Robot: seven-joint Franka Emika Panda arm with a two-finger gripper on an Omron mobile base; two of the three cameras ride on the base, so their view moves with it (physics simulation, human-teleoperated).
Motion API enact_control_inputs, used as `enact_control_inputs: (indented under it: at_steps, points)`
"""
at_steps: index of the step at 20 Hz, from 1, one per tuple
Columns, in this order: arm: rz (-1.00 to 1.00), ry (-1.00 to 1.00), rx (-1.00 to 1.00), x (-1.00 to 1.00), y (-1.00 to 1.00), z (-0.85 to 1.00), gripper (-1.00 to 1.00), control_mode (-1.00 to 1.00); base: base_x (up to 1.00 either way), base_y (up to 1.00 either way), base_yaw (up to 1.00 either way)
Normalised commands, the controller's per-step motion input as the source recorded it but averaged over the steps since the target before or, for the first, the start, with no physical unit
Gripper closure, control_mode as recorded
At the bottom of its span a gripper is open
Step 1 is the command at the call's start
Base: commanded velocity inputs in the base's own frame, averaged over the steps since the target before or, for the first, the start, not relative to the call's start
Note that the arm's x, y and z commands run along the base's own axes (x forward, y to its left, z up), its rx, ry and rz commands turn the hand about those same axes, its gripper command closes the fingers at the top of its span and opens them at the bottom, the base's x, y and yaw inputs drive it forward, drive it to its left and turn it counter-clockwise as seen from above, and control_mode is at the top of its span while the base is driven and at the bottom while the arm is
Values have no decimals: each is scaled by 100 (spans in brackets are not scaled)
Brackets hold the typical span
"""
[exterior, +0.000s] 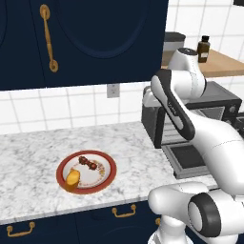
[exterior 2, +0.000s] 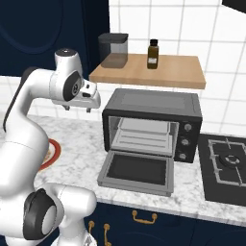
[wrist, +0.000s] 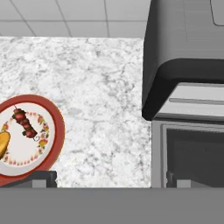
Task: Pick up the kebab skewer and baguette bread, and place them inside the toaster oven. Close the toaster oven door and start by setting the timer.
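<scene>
**Fingers spread, nothing held, above the counter beside the oven**

My gripper [exterior 2: 89, 106] hangs in the air over the marble counter [exterior: 33, 147], just left of the toaster oven [exterior 2: 153, 106], and my fingers stand wide apart with nothing between them. In the hand view my two dark fingertips [wrist: 41, 178] rise at the bottom edge, far from each other, with bare marble showing between them.

The toaster oven sits at the back of the counter under a wooden shelf [exterior 2: 173, 72]. The toaster oven door [exterior 2: 137, 172] is folded down flat toward the counter's front edge, glass window facing up, and the wire rack [exterior 2: 144, 134] inside is in plain sight. The knobs [exterior 2: 185, 141] run down the oven's right side.

The red-rimmed plate [exterior: 107, 176] lies on the counter well to the left of the oven. On it the kebab skewer [exterior: 86, 162] rests toward the back, and the baguette bread [exterior: 72, 177] lies just beside it, nearer the front left rim. In the hand view the plate is at the left edge, reaching down to my left fingertip.

On the shelf stand a brown bottle [exterior 2: 153, 54] and a dark canister [exterior 2: 113, 49].
</scene>
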Motion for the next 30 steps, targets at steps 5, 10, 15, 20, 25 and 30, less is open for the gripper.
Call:
enact_control_inputs:
  at_steps: [5,10,15,20,25,30]
  points:
    - [0,0,0,0,0,0,-100,100,0,0,0]
    - [0,0,0,0,0,0,-100,100,0,0,0]
    - [0,0,0,0,0,0,-100,-100,0,0,0]
    - [0,0,-4,-6,0,-6,-100,-100,0,0,0]
    - [28,-8,-2,-52,-53,-23,-100,-100,0,0,0]
    - [49,-35,0,-67,-100,-21,-100,-100,0,0,0]
